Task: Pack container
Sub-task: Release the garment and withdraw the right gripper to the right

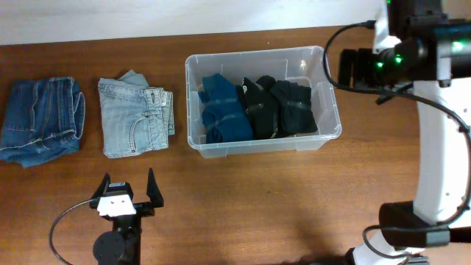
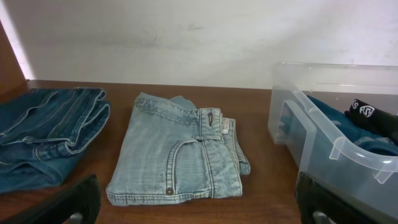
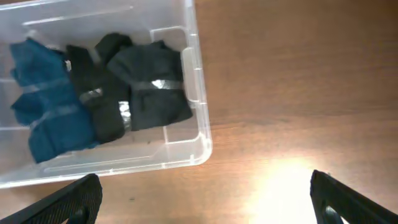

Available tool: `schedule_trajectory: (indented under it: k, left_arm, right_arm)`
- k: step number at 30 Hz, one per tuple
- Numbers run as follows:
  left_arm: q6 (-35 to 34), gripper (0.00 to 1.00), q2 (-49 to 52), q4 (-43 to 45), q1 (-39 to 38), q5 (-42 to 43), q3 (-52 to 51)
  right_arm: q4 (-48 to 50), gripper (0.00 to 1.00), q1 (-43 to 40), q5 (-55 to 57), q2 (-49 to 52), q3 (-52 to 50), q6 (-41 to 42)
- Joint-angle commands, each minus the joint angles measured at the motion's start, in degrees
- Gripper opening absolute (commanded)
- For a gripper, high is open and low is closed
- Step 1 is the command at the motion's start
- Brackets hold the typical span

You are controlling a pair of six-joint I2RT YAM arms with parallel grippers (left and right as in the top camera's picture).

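Observation:
The clear plastic container (image 1: 263, 145) stands on the wooden table right of centre. It holds a folded blue garment (image 1: 221, 109) on its left and folded black garments (image 1: 283, 107) on its right. Folded light-blue jeans (image 1: 136, 118) lie on the table left of it, and folded dark-blue jeans (image 1: 43, 119) lie further left. My left gripper (image 1: 129, 190) is open and empty near the front edge, in front of the light jeans (image 2: 180, 149). My right gripper (image 3: 202, 199) is open and empty, above the table at the container's right end (image 3: 198, 134).
The right arm's white column and base (image 1: 430, 184) stand at the right side of the table. A white wall (image 2: 186, 37) runs behind the table's far edge. A black cable (image 1: 62, 224) loops beside the left arm.

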Motion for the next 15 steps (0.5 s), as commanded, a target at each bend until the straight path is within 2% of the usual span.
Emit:
schedule_trajectory:
  k: [1, 5, 8, 15]
  left_arm:
    - [1.0, 0.99, -0.3, -0.2, 0.3, 0.4, -0.2]
    - [1.0, 0.99, -0.3, -0.2, 0.3, 0.4, -0.2]
    - [1.0, 0.99, -0.3, -0.2, 0.3, 0.4, -0.2]
    - [1.0, 0.99, -0.3, -0.2, 0.3, 0.4, -0.2]
  right_arm:
    - [-0.3, 0.98, -4.7, 5.8, -4.9, -5.8, 2.2]
    - [0.1, 0.99, -13.6, 6.3, -6.5, -12.8, 2.4]
    - [4.9, 0.99, -21.7, 5.8, -5.7, -17.6, 2.5]
    - [6.0, 0.98, -29.7, 5.6, -2.1, -20.5, 2.5]
